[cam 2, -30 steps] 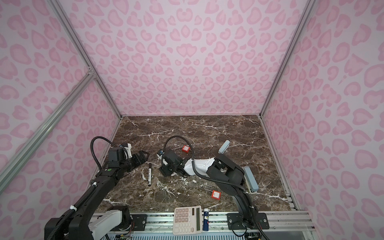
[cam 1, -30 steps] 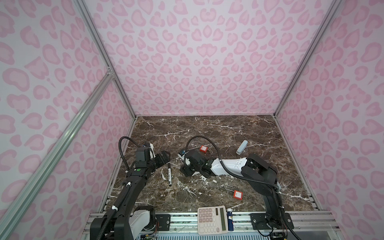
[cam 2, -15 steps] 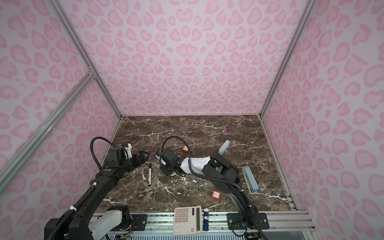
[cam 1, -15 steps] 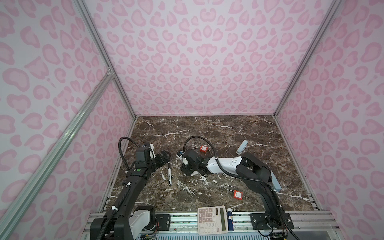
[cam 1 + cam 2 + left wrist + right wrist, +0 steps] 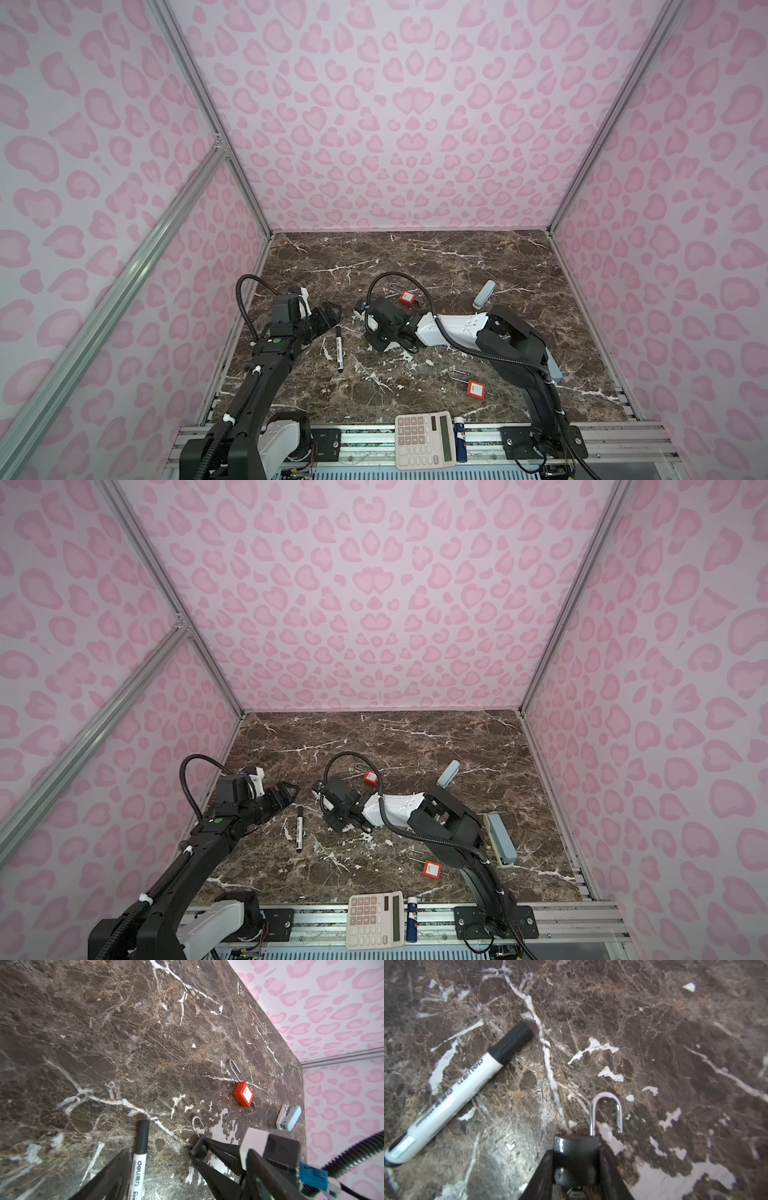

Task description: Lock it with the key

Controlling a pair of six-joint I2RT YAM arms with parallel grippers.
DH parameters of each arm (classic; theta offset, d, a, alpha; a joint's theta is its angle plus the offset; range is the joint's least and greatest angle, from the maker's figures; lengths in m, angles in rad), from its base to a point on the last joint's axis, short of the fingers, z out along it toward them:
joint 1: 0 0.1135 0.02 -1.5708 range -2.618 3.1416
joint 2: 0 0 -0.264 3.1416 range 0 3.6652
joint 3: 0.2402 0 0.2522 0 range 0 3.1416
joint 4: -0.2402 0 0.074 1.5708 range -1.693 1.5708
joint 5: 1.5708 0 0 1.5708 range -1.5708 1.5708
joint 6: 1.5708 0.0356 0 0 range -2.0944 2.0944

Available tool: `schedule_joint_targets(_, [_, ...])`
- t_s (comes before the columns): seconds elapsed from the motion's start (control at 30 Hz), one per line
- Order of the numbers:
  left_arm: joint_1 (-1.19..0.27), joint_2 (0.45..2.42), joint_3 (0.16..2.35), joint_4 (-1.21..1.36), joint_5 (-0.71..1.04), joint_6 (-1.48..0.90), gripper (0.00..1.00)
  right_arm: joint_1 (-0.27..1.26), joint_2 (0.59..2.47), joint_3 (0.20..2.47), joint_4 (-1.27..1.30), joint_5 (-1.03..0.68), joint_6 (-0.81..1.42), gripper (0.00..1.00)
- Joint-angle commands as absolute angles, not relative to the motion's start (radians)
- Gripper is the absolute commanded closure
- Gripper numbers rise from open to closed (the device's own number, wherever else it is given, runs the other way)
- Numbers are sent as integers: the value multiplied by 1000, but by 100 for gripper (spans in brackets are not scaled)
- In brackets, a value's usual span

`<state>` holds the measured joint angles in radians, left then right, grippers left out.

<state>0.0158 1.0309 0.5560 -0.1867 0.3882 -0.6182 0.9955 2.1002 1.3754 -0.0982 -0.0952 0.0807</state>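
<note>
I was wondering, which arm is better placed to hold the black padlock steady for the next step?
Right. The right gripper's fingers sit against both sides of the black padlock's body, with the shackle poking out ahead. The left gripper hangs open near the marker, holding nothing.

The whole booth was wrapped in pink leopard-ish print. The back wall (image 5: 407, 124), left wall (image 5: 75, 174) and right wall (image 5: 690, 187) all had the same blotchy heart-like spots on a paler pink. Bare aluminium posts ran up the back corners, one on the left (image 5: 195, 83) and one on the right (image 5: 612, 124), and a slanted bar (image 5: 116, 296) crossed the left wall.

The floor of it was a dark brown marble-look tabletop (image 5: 436, 257) with white veins. Up close, some of the white looked like chipped patches (image 5: 675, 1178). A slotted metal rail (image 5: 615, 436) ran along the near edge. Lighting was soft and even, with no hard shadows, and no windows were in view.
</note>
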Motion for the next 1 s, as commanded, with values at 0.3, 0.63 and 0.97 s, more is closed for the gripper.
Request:
schedule_joint_targets(0.3, [-6,1099,630,-153,617,-660,33,958,1913,1297,26,-218,75,69])
schedule_joint_targets(0.63, [-67,1124,676,-118,712,-667,39,956,1854,1320,36,-297,57,68])
schedule_joint_targets(0.97, [-86,1124,696,-119,750,-667,54,935,1839,1326,75,-343,93,67])
